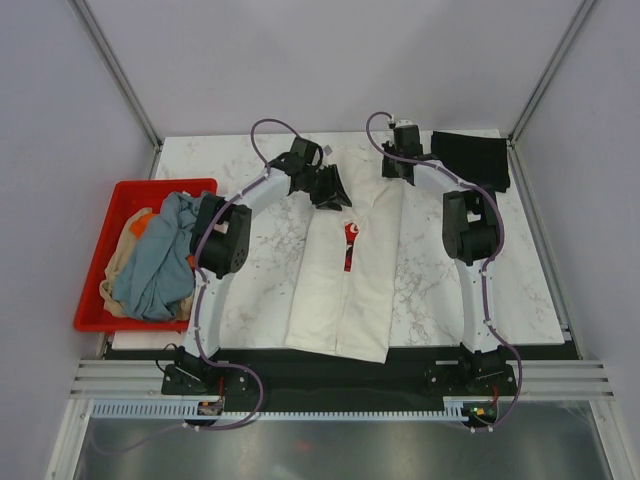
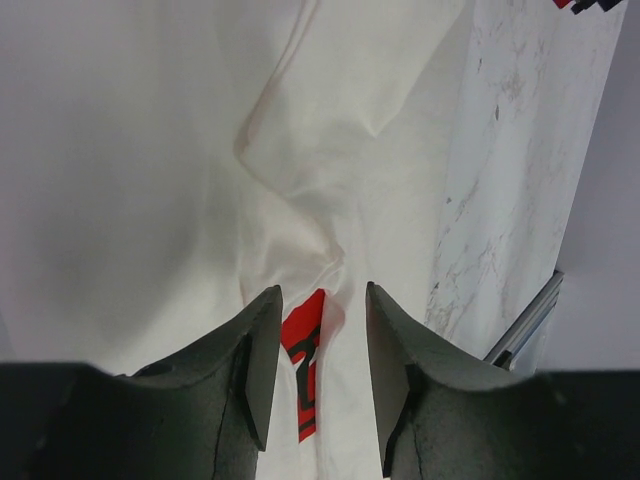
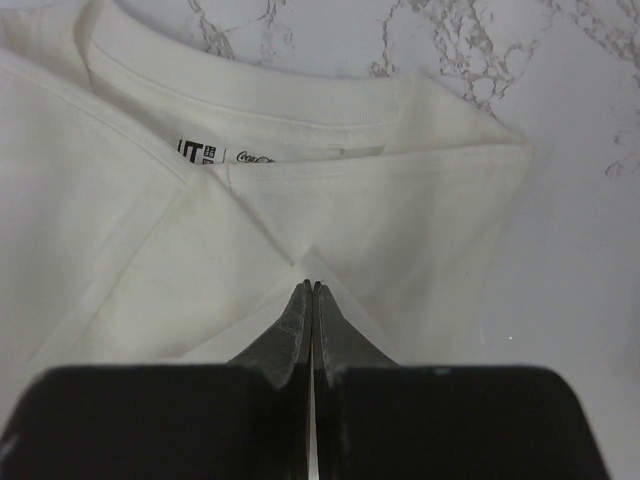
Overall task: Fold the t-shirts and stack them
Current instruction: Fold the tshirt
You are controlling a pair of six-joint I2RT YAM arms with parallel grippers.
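A cream-white t-shirt (image 1: 370,280) lies lengthwise in the middle of the marble table, both sides folded inward, with a strip of its red print (image 1: 350,245) showing in the gap. My left gripper (image 1: 330,190) is open just above the shirt's far left part; in the left wrist view (image 2: 322,330) the red print (image 2: 305,335) shows between its fingers. My right gripper (image 1: 398,165) is at the collar end. In the right wrist view (image 3: 312,288) it is shut on a folded corner of the cream shirt (image 3: 400,200). A folded black shirt (image 1: 470,158) lies at the back right.
A red plastic crate (image 1: 100,260) stands on the table's left end, holding a grey-blue shirt (image 1: 160,265), an orange one (image 1: 143,222) and a tan one (image 1: 120,255). Grey walls enclose the table. The cream shirt's hem hangs over the near edge.
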